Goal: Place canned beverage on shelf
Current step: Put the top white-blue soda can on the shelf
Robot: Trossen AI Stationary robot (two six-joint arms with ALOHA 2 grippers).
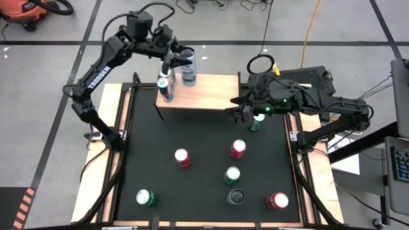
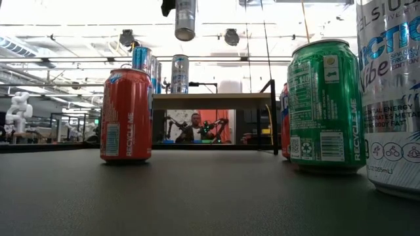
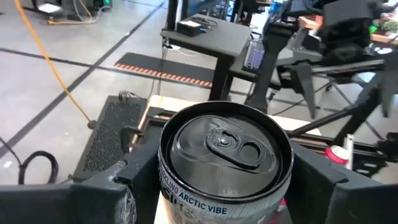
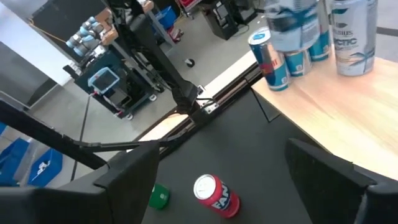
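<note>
Looking down from the high view: left claw (image 1: 171,62) hanging over the left rear part of the light-wood shelf (image 1: 211,92), closed around a silver can (image 1: 168,71); standing on the board beside it, a silver-white can (image 1: 188,71) and a blue-and-silver can (image 1: 166,89). Right claw (image 1: 239,110) reaching in at the shelf's right front corner, fingers spread, holding nothing, next to a green can (image 1: 257,121). Scattered over the black tabletop (image 1: 204,137): red, green and dark-topped cans.

Peering level from the low view: silver can (image 2: 185,19) hanging in the air above the shelf (image 2: 213,96), clear of the board; red can (image 2: 126,115) and green can (image 2: 327,105) standing near the camera.

Gazing past the left wrist: dark fingers (image 3: 118,193) pressing both sides of the "Arctic Vibe" can (image 3: 225,165), tab up.

Peeking past the right wrist: fingers (image 4: 134,180) set wide apart, gripping nothing.
</note>
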